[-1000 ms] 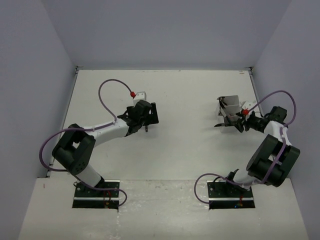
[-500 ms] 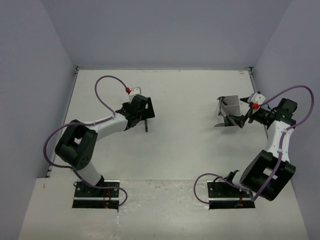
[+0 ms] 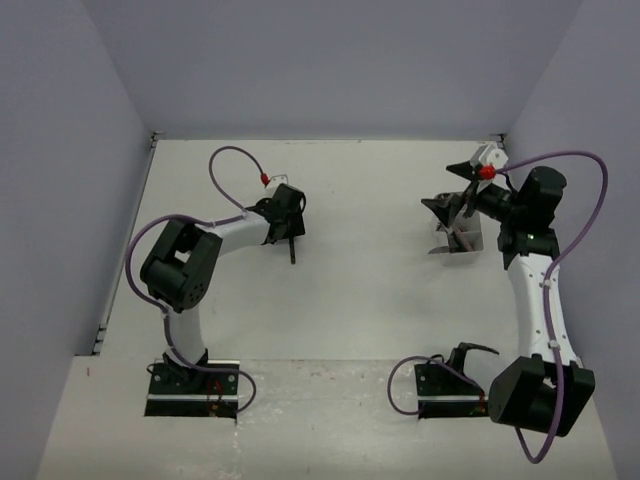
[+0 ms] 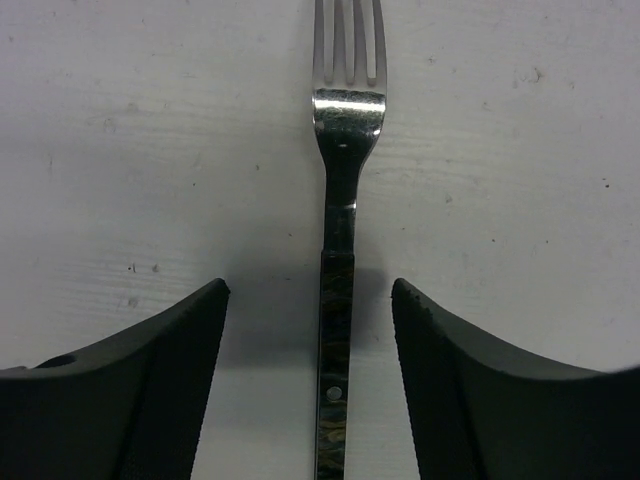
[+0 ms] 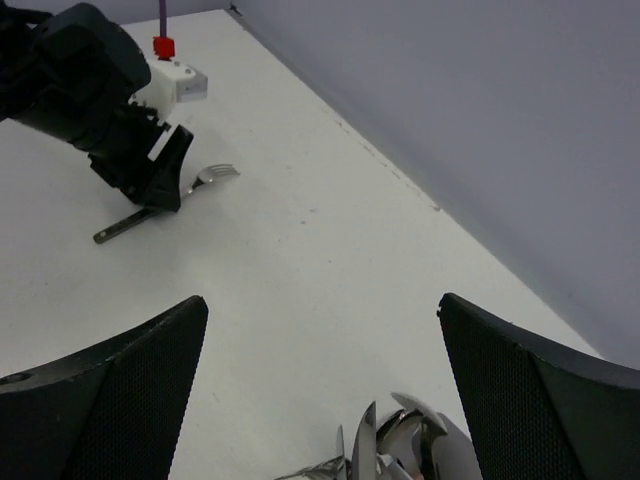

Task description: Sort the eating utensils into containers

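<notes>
A fork (image 4: 340,170) with a dark mottled handle lies flat on the white table. My left gripper (image 4: 310,290) is open, one finger on each side of the handle, not touching it. In the top view the left gripper (image 3: 288,222) covers the fork, and only the handle end (image 3: 292,250) sticks out. My right gripper (image 5: 322,300) is open and empty, raised above the white-grey container (image 3: 468,232). Several shiny utensils (image 5: 400,450) stand in the container. The right wrist view also shows the left gripper (image 5: 135,160) over the fork (image 5: 205,178).
Grey walls close in the table on the left, far and right sides. The far table edge (image 5: 385,165) runs close behind the container. Purple cables loop over both arms.
My right gripper has lifted off the container and swung up toward the far side. My left gripper has shifted a little farther and settled around the fork.
</notes>
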Available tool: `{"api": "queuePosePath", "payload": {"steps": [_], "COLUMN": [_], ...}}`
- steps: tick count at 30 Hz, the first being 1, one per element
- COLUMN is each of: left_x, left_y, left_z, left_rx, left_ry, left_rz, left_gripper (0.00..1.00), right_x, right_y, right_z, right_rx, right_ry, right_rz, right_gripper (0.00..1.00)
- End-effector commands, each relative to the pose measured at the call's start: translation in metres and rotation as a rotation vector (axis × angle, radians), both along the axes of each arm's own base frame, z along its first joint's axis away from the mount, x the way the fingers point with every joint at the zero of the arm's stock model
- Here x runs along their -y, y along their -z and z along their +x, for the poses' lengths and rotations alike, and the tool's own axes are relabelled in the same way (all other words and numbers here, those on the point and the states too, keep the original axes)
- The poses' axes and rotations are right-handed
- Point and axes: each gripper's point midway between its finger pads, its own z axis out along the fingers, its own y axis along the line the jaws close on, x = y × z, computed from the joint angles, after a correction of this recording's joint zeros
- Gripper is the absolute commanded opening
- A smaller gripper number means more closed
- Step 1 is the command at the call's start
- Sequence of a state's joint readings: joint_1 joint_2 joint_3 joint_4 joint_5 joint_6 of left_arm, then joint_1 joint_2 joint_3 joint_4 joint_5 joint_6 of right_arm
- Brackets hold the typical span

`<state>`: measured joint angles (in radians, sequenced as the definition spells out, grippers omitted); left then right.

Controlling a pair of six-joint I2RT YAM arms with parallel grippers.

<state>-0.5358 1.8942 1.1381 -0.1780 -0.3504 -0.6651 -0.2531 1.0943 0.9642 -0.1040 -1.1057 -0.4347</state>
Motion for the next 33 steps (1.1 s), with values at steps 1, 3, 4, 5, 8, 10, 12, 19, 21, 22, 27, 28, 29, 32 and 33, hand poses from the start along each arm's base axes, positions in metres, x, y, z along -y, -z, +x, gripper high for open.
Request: {"api": "queuePosePath", "payload": {"steps": [1,3,4,5,8,10,12,19,21,22,27,28,29,32,33], "left_x": [-0.003,-0.004,-0.003,-0.003,-0.003,-0.009,-0.017,-0.017,-0.003,0.004,0.040,0.048,0.050,0.054,0.057], "left_y": [-0.004,-0.001,0.001,0.002,0.013,0.015,0.018,-0.019,-0.053,-0.078,-0.147,-0.166,-0.188,-0.219,-0.223], "left_z": [0.006,0.003,0.002,0.001,-0.007,-0.009,-0.016,-0.016,-0.012,-0.011,-0.036,-0.039,-0.048,-0.063,-0.069], "left_rx": [-0.003,-0.012,-0.016,-0.020,-0.053,-0.069,-0.098,0.003,0.089,0.163,0.373,0.444,0.504,0.597,0.601], "left_ry": [-0.021,-0.018,-0.008,-0.002,0.038,0.020,0.012,0.029,0.078,0.109,0.338,0.384,0.420,0.477,0.513], "left_rz": [0.004,0.016,0.019,0.026,0.080,0.124,0.159,0.112,0.024,-0.030,-0.233,-0.278,-0.310,-0.378,-0.394], "left_gripper": [0.64,0.52,0.46,0.41,0.27,0.13,0.00,0.00,0.00,0.00,0.00,0.00,0.00,0.00,0.00], "right_x": [-0.008,-0.010,-0.010,-0.008,0.001,0.003,0.010,-0.039,-0.044,-0.051,-0.068,-0.076,-0.082,-0.119,-0.127], "right_y": [-0.059,-0.086,-0.104,-0.111,-0.127,-0.119,-0.113,-0.062,-0.042,-0.029,-0.010,-0.007,-0.008,-0.007,-0.009], "right_z": [0.022,0.035,0.042,0.047,0.069,0.078,0.082,0.058,0.052,0.048,0.022,0.016,0.010,-0.021,-0.027], "right_rx": [0.044,0.139,0.148,0.136,0.034,-0.067,-0.112,-0.242,-0.296,-0.328,-0.416,-0.432,-0.453,-0.469,-0.462], "right_ry": [0.129,0.218,0.253,0.277,0.376,0.437,0.516,0.492,0.516,0.511,0.446,0.409,0.380,0.197,0.162], "right_rz": [0.166,0.208,0.281,0.329,0.519,0.627,0.729,0.559,0.534,0.526,0.519,0.517,0.540,0.554,0.544], "right_gripper": [0.99,0.99,0.99,0.99,0.99,0.99,0.99,0.99,0.99,0.99,0.99,0.99,0.99,0.99,0.99]}}
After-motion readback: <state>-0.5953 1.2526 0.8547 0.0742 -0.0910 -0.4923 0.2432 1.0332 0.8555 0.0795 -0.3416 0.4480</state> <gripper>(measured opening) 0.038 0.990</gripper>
